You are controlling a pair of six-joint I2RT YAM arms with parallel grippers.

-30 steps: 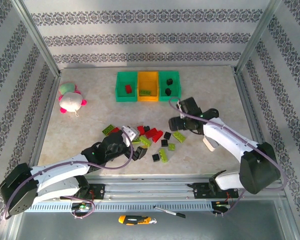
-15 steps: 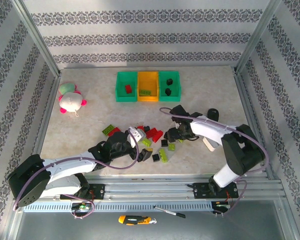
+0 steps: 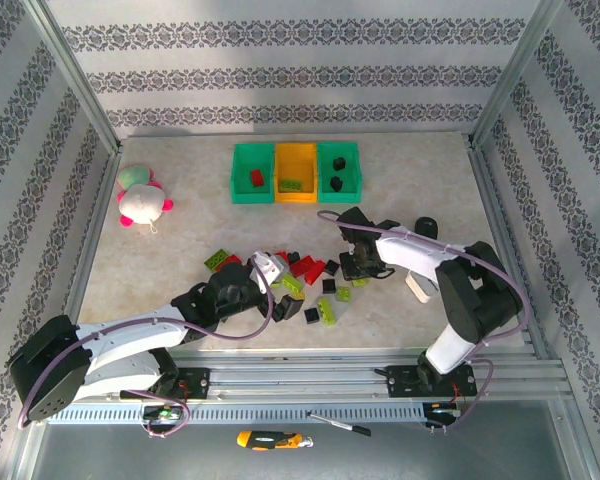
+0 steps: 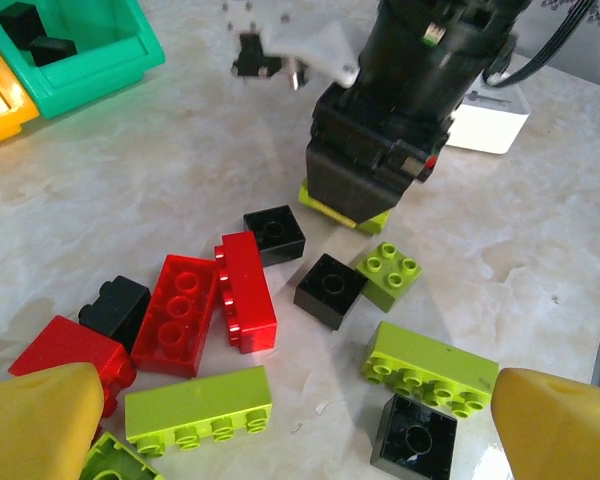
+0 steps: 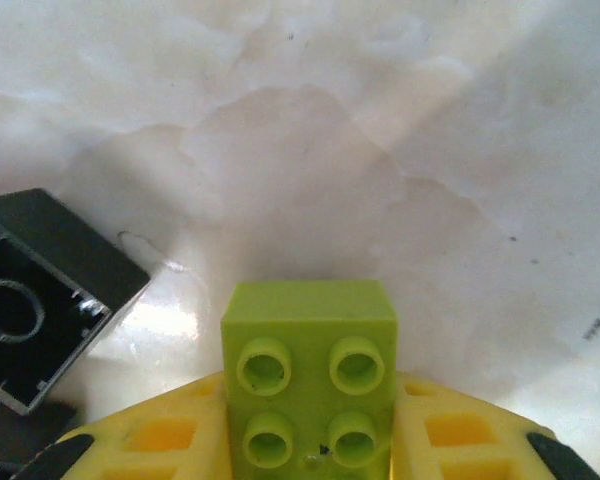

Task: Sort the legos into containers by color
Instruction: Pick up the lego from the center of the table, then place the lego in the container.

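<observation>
Squarely inside the right tool (image 5: 310, 445) sits a lime brick (image 5: 310, 365).

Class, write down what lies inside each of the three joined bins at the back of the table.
Left green bin: one red brick. Orange bin: one lime brick. Right green bin: two black bricks. The near walls may hide a strip of each floor.

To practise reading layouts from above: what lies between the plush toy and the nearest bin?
Nothing: the top view shows bare table between the plush toy and the left green bin.
</observation>
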